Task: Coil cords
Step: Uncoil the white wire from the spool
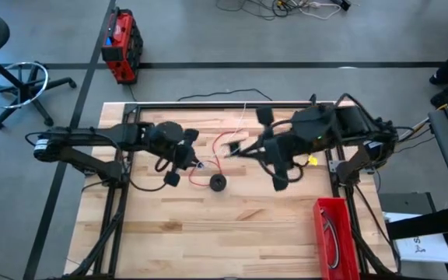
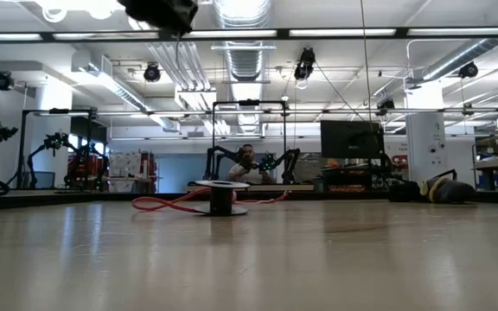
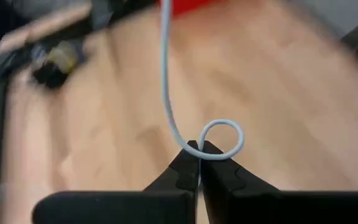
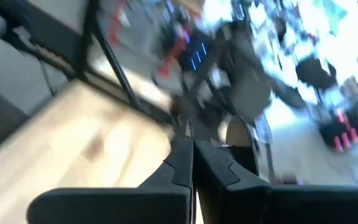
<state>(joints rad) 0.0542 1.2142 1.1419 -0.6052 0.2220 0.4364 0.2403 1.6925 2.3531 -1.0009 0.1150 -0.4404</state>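
I have the left gripper (image 3: 199,149) pinched tight on the thin white cable (image 3: 166,93), which makes one small loop right at the fingertips and then runs up and away toward the right arm. In the high view the right gripper (image 1: 243,149) sits near the table's middle with its fingers pressed together; whether the white cable is between them I cannot tell. The thin red cord (image 2: 167,204) lies loose on the pale wooden table (image 1: 232,225) beside a small black spool (image 1: 218,183), between the two arms. To coil well, I judge I should keep the white cable lightly taut between the arms and lay each turn beside the last, without letting slack drop onto the red cord
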